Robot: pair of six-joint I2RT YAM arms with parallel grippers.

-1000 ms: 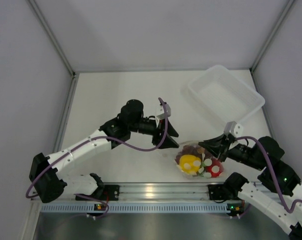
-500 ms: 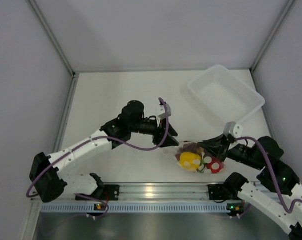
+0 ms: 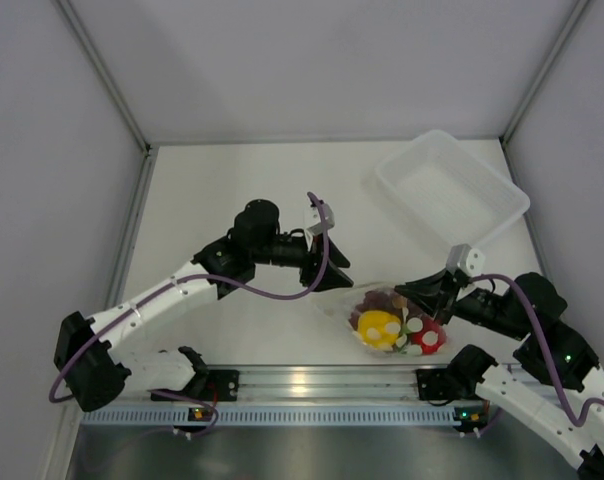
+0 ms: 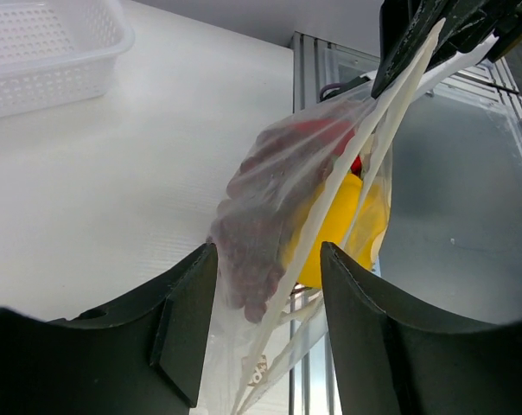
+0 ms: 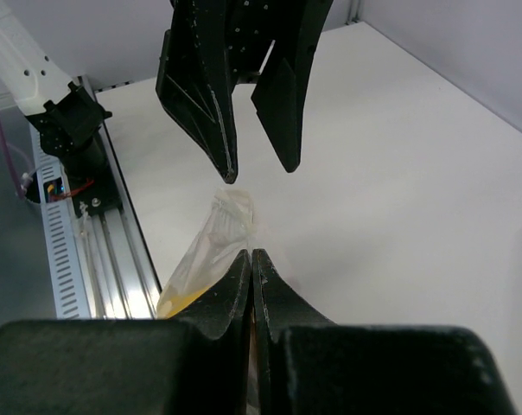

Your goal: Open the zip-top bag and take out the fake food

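Bag (image 3: 354,306): hanging stretched out on the near side of the tray (image 3: 450,190), well apart from it and to its left, over the white table (image 3: 222,180).

Reaching in from farthest left of the tray with the left gripper (image 3: 324,274), jaws standing partway apart and clamping nothing. Pointing at the bag's loose end, with the tips stopping just short of the plastic in the right wrist view. Showing crinkled film running up between the two dark fingers (image 4: 187,320) in the left wrist view; touching them or not, impossible to tell.

Bulging inside the clear plastic, the food (image 3: 394,328): grapes (image 4: 248,233) pressing against the side facing the tray, a yellow pepper (image 4: 340,220) sitting behind them, a red piece (image 3: 428,338) lying at the end nearest the right gripper.

Pinching the bag's other edge in the right gripper (image 3: 410,294), jaws pressing fully together on the film, near the tray's near corner and closer to it than anything else.
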